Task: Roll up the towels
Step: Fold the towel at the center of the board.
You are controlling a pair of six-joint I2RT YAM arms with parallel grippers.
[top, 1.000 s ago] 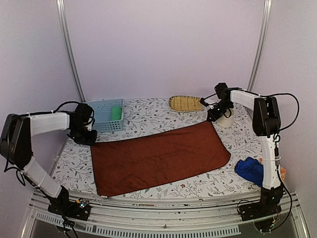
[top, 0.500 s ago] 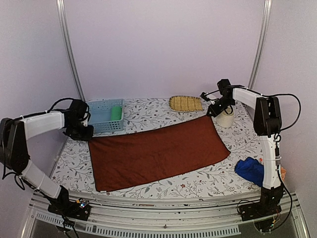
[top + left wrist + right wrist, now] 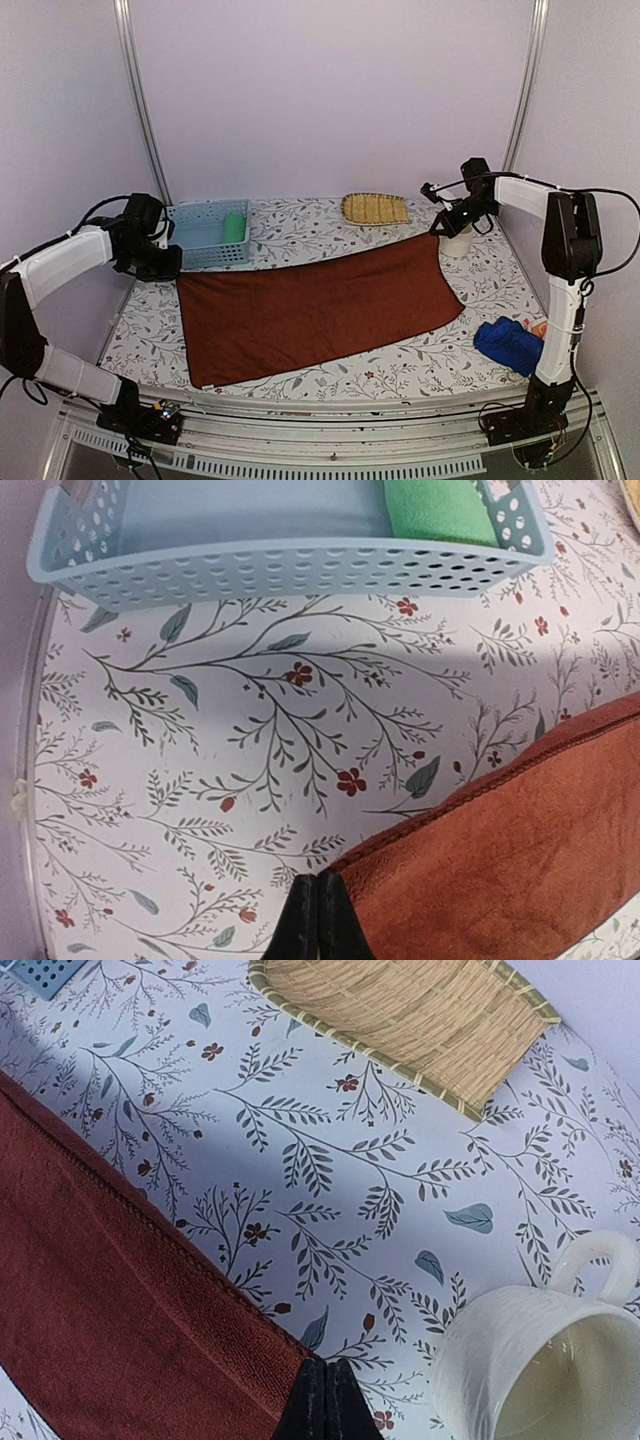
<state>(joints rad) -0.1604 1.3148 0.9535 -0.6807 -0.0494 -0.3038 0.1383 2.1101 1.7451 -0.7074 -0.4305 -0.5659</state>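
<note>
The dark reddish-brown towel (image 3: 320,310) lies spread across the table with its far edge held up. My left gripper (image 3: 170,272) is shut on its far left corner, seen up close in the left wrist view (image 3: 318,920) with the towel (image 3: 520,850) beside it. My right gripper (image 3: 441,229) is shut on its far right corner, also in the right wrist view (image 3: 325,1400) with the towel (image 3: 110,1310). A green towel (image 3: 234,228) sits rolled in the basket. The blue towel (image 3: 505,343) lies bunched at the near right, with a sliver of the orange towel (image 3: 541,328) behind it.
The pale blue perforated basket (image 3: 200,245) stands at the far left, just beyond my left gripper (image 3: 290,570). The yellow straw tray (image 3: 375,208) lies at the back centre (image 3: 420,1010). A white mug (image 3: 458,240) stands right beside my right gripper (image 3: 530,1360).
Both grippers have moved mostly up with the towel's far corners. The towel's far edge has risen with them.
</note>
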